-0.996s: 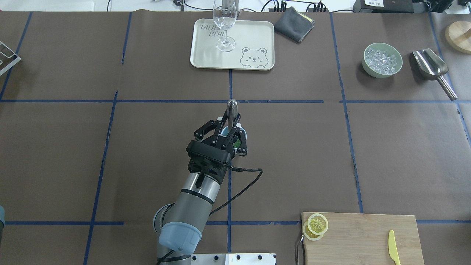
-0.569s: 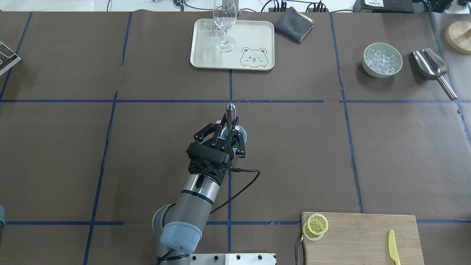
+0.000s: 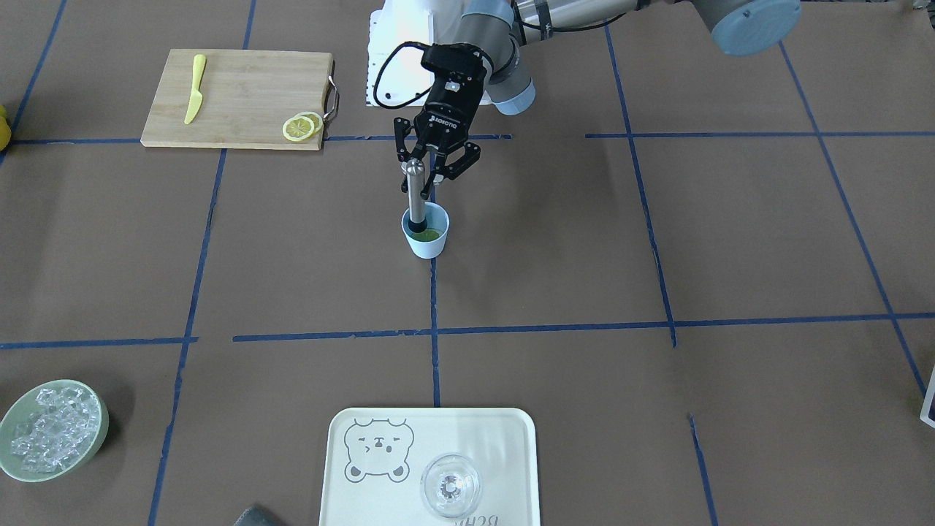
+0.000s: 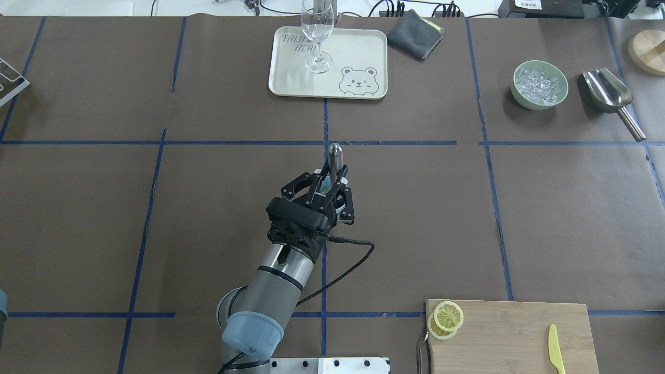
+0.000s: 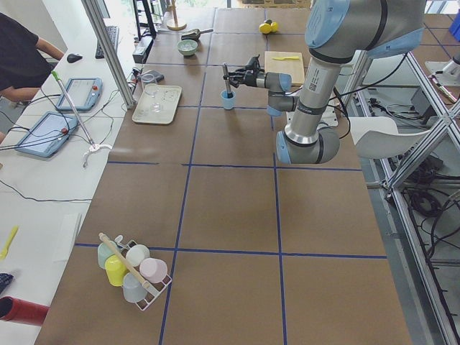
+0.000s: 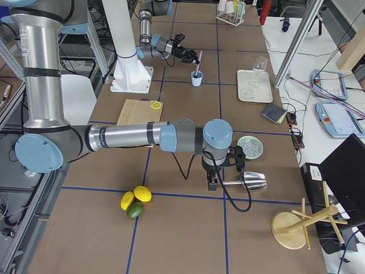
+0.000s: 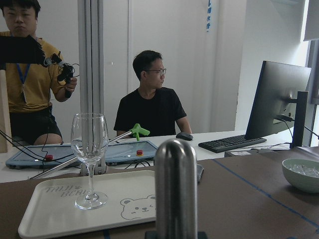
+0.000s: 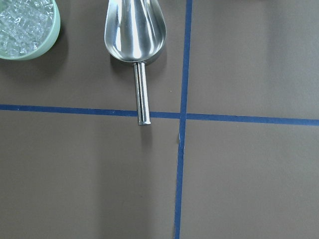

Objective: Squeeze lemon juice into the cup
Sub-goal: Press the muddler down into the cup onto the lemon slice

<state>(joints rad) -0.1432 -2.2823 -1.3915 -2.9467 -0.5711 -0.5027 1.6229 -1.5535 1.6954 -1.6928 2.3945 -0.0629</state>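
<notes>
The pale blue cup (image 3: 426, 245) stands mid-table with green matter inside; in the overhead view my hand hides most of the cup (image 4: 325, 183). A steel muddler (image 3: 416, 197) stands upright in it, and my left gripper (image 3: 425, 177) is shut on the rod just below its rounded top (image 4: 335, 151). The rod fills the middle of the left wrist view (image 7: 175, 189). Two lemon slices (image 4: 448, 316) lie overlapped on the corner of the cutting board (image 4: 514, 332), untouched. My right gripper (image 6: 223, 171) hovers over the steel scoop (image 8: 135, 30); it is open.
A yellow knife (image 4: 555, 348) lies on the board. The green bowl of ice (image 4: 539, 84) sits beside the scoop. A wine glass (image 4: 317, 36) stands on the bear tray (image 4: 363, 52), with a grey cloth (image 4: 414, 32) next to it. Whole citrus (image 6: 136, 200) and people behind the table.
My left gripper, with the muddler in it, first drew back slightly and then shifted right and forward over the cup. Nothing else moved.
</notes>
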